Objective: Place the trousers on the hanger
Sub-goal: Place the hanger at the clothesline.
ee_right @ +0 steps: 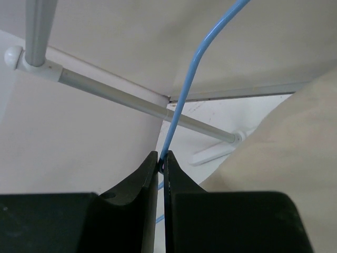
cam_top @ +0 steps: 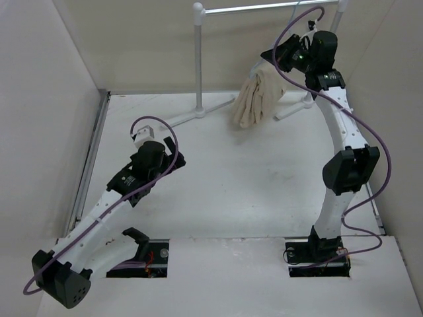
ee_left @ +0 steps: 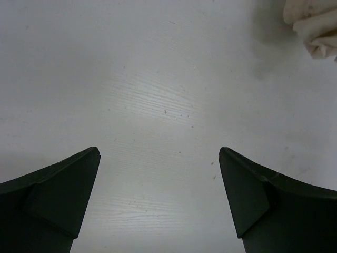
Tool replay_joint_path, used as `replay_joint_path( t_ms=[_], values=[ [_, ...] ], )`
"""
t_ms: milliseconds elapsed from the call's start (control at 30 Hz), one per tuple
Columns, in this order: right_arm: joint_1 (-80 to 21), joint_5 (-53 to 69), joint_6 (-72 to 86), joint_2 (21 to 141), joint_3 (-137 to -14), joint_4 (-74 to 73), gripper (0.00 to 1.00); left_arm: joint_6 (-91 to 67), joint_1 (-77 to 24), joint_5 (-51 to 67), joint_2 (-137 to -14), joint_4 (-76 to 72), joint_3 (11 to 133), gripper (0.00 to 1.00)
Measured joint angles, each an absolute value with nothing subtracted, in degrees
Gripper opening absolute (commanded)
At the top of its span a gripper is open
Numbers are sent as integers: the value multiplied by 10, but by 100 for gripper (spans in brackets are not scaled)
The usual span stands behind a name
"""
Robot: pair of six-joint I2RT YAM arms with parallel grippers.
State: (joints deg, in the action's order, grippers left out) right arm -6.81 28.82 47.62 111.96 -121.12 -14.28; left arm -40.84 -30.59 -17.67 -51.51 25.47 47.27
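The beige trousers (cam_top: pixel 256 97) hang folded in the air at the back of the table, draped below my right gripper (cam_top: pixel 285 54). In the right wrist view that gripper (ee_right: pixel 162 156) is shut on the thin pale blue wire of the hanger (ee_right: pixel 187 87), which curves up and to the right. Beige cloth (ee_right: pixel 284 153) fills the right of that view. My left gripper (cam_top: pixel 158 173) is open and empty low over the bare tabletop at the left. In the left wrist view (ee_left: pixel 159 153) its jaws stand wide apart, and the trousers' lower end (ee_left: pixel 315 29) shows at the top right corner.
A white rack stands at the back, with an upright post (cam_top: pixel 198 59), a top rail (cam_top: pixel 264 8) and feet (cam_top: pixel 198 113) on the table. Its rail (ee_right: pixel 137 103) and post (ee_right: pixel 39 31) show in the right wrist view. Beige walls enclose the table.
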Motion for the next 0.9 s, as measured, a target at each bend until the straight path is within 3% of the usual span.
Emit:
replay_joint_path(
  t_ms=[100, 233, 367, 400, 700, 900],
  values=[
    [-68, 290, 476, 1116, -1186, -129, 17, -418, -299, -171, -517, 254, 472, 100],
    [-67, 287, 472, 1105, -1136, -110, 59, -425, -296, -168, -533, 250, 472, 100],
    [-62, 281, 467, 1103, -1124, -109, 86, -428, -295, -165, -567, 251, 473, 100],
    [-60, 280, 465, 1100, -1122, -109, 100, -428, -295, -165, -577, 252, 474, 100],
    [-40, 240, 432, 948, -1035, -123, 100, -427, -295, -163, -634, 260, 525, 100],
    [-26, 180, 402, 764, -881, -118, 100, -425, -296, -158, -669, 259, 570, 100]
  ],
)
